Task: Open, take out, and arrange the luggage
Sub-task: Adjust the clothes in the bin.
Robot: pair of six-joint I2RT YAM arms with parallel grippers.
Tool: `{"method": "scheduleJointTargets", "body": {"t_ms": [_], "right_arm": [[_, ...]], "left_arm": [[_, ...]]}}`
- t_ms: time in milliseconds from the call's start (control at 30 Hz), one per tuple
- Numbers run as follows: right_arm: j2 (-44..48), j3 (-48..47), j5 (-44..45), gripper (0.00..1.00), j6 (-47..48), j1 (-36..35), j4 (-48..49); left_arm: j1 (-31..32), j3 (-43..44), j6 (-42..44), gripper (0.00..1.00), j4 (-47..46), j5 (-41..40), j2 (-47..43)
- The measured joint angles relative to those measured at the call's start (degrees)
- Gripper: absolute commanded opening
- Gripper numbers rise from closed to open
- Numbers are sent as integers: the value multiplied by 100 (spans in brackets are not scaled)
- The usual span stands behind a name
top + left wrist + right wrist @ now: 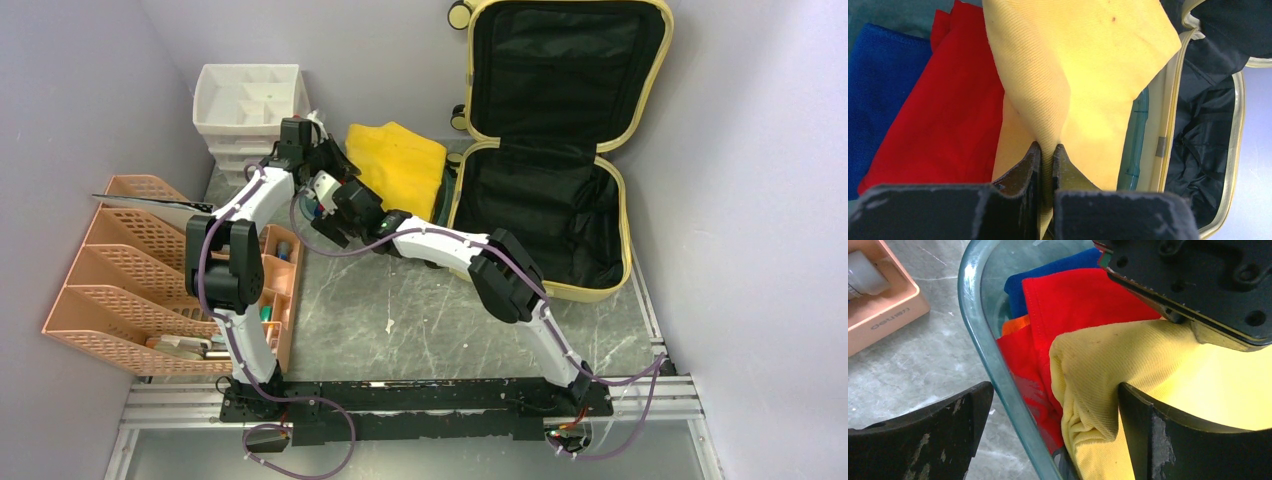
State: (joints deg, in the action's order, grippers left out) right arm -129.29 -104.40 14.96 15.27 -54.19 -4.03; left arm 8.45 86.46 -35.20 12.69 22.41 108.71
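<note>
The luggage [540, 210], a pale yellow suitcase, lies open at the back right, its black lining bare and its lid leaning on the wall. It also shows in the left wrist view [1208, 135]. My left gripper [1046, 147] is shut on a fold of a yellow cloth [1083, 65] and holds it over a teal tray [975, 325] left of the suitcase. Red [948, 115] and blue [878, 75] cloths lie in the tray. My right gripper [1053, 390] is open, one finger outside the tray's rim, the other against the yellow cloth [1108, 360].
A white drawer unit [248, 105] stands at the back left. A peach file rack [130, 270] and a peach organiser [280, 280] line the left side. An orange cloth edge [1013, 325] shows in the tray. Walls close in on both sides.
</note>
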Motion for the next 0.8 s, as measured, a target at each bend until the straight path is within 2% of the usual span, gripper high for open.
{"method": "scheduleJointTargets", "body": {"t_ms": [800], "right_arm": [[-131, -485, -125, 100, -254, 66, -643]], "left_arm": [[-63, -127, -101, 5, -173, 155, -13]]}}
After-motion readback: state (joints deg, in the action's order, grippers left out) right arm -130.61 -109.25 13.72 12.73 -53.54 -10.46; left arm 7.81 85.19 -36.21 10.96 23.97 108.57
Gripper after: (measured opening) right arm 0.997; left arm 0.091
